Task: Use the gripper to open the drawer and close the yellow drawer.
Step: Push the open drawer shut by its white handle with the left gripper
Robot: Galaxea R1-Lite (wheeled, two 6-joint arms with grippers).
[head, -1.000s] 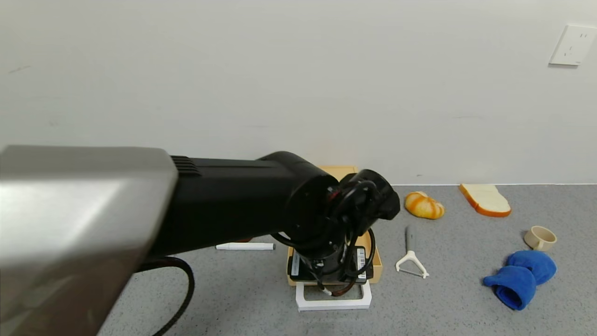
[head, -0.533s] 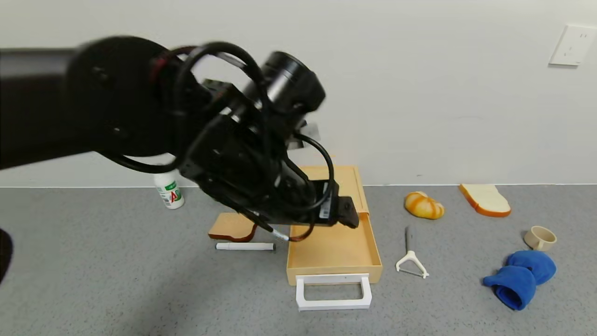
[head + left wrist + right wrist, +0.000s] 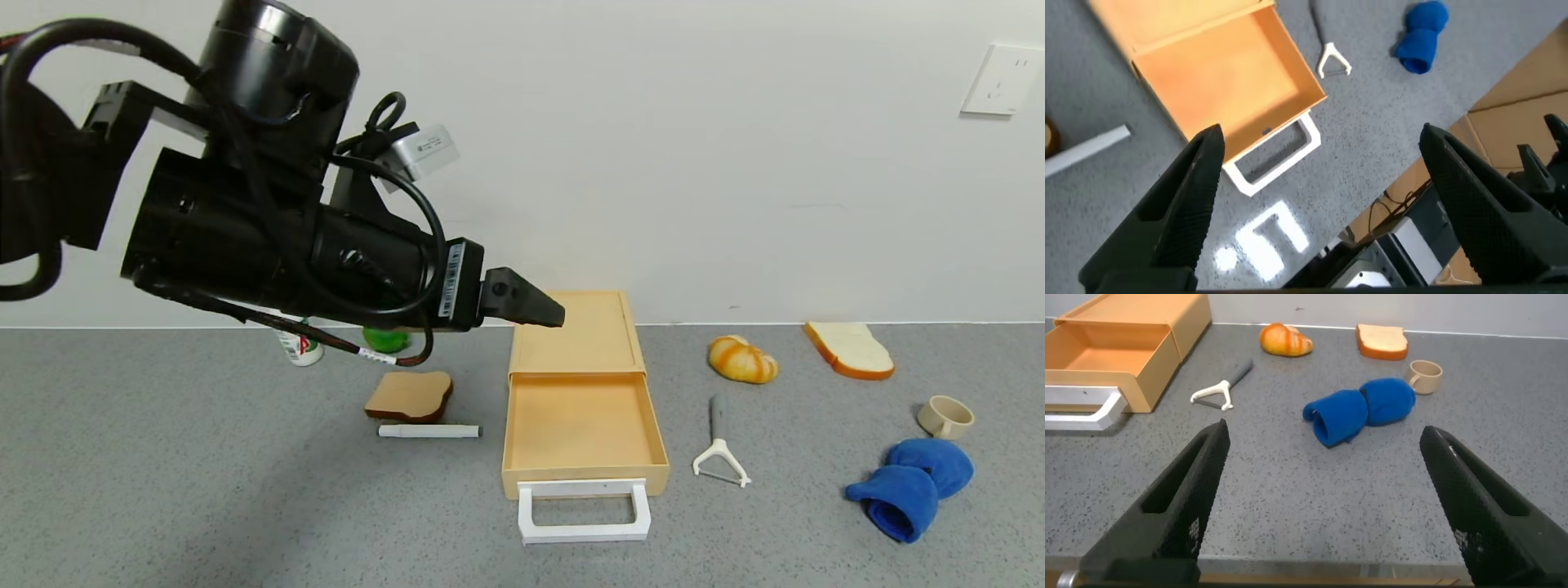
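Note:
The yellow drawer (image 3: 571, 335) lies flat in the middle of the grey table, with its back against the wall. Its tray (image 3: 581, 425) is pulled out toward me and empty, with the white loop handle (image 3: 584, 514) at the front. My left gripper (image 3: 522, 300) hangs high in the air, above and left of the box, touching nothing. In the left wrist view the gripper (image 3: 1323, 212) is open and empty, with the drawer (image 3: 1225, 73) and handle (image 3: 1274, 155) far below. My right gripper (image 3: 1323, 506) is open and empty, low near the table's front edge, right of the drawer (image 3: 1118, 343).
Left of the drawer lie a brown toast slice (image 3: 408, 396), a white marker (image 3: 430, 430) and a small bottle (image 3: 300, 347). To the right are a peeler (image 3: 718, 445), a bread roll (image 3: 741, 359), a white toast slice (image 3: 849, 349), a cup (image 3: 945, 416) and a blue cloth (image 3: 913, 483).
My left arm has lifted from low over the drawer's front and swung up and to the left. The tray stays pulled out and now shows in full.

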